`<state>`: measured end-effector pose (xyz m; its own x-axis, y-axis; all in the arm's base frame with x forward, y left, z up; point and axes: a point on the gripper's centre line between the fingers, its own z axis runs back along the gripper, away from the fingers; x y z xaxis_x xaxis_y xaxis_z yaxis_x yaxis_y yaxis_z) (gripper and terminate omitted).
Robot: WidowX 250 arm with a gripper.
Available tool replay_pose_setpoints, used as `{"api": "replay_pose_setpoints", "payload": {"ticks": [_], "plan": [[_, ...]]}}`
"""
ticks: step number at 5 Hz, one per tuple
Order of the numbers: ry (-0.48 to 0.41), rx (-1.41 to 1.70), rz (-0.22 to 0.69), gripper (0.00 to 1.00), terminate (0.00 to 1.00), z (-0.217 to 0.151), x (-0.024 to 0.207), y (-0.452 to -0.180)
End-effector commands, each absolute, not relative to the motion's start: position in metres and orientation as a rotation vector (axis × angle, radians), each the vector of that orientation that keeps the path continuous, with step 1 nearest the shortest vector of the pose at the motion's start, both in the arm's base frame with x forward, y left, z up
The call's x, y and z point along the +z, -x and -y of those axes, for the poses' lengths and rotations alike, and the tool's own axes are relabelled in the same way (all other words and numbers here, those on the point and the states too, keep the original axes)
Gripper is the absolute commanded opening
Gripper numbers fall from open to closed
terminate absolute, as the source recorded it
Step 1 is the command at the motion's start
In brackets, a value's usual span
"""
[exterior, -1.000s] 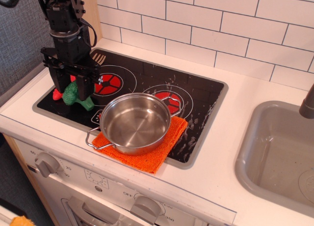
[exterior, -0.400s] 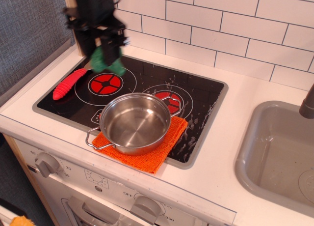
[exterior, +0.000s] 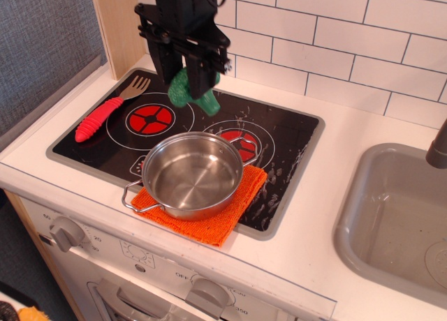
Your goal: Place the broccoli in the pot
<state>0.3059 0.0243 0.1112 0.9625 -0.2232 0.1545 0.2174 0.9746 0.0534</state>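
A single camera looks down at an angle from above the front of the toy kitchen, facing the tiled wall [exterior: 335,35] at the far side. It stands moderately near, taking in the hob [exterior: 279,143] at left and part of the sink basin [exterior: 363,216] at right.

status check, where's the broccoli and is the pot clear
Claw shut on broccoli, held in the air above the stovetop. Pot empty on orange cloth. Nothing in the way.

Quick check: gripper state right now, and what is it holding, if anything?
Gripper: closed on the small green plastic toy broccoli, held in the air above the black stovetop.
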Motion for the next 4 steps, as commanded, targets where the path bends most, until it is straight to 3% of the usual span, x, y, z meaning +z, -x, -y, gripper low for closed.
{"api": "replay_pose_setpoints", "payload": {"ticks": [1, 2, 3, 4], "plan": [[-0.063, -0.284, 0.138, 0.00, 0.00, -0.010, 0.100, -0.283], [-0.061, -0.307, 0.104, 0.00, 0.00, -0.005, 0.087, -0.277], [-0.043, -0.307, 0.090, 1.00, 0.00, -0.006, 0.083, -0.277], [-0.030, -0.288, 0.105, 1.00, 0.00, -0.010, 0.089, -0.282]]}}
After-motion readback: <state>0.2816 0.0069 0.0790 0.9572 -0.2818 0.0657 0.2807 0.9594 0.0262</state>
